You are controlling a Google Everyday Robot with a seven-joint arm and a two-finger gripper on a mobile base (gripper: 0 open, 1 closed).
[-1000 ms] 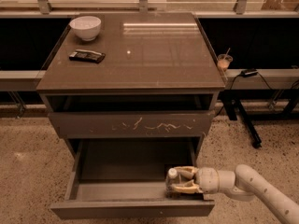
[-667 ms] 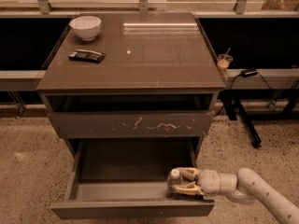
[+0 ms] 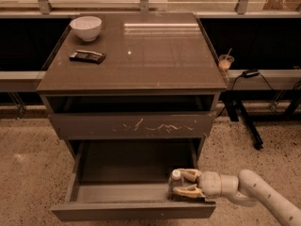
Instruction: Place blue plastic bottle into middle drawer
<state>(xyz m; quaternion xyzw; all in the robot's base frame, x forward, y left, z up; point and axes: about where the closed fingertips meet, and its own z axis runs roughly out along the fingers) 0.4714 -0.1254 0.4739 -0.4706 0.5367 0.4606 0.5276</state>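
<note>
The pincer [image 3: 184, 183] is reaching in from the right, low at the front right corner of the open middle drawer [image 3: 127, 210]. Its two pale fingers [image 3: 190, 174] are opening around the blue plastic bottle [image 3: 175, 177]. The bottle is standing roughly upright between them, white cap on top, inside the drawer's walls and just behind the front panel.

The step in hand looks like the release, so the job here is setting the bottle down cleanly. Its base should be resting on the drawer floor before the fingers part, because a tall, light bottle let go from any height is likely to tip. I cannot tell whether the base is touching the floor yet, as the front panel is hiding it.

Once the fingers are apart, the arm should be backing away to the right. That way it comes clear without dragging the bottle over.

Just above, the drawer front with pale scratches [image 3: 131, 125] is overhanging the back of the space, so headroom matters. On the cabinet's top surface [image 3: 155, 55], the white bowl [image 3: 86, 27] and a dark flat object [image 3: 87, 56] are sitting well apart from all this.
</note>
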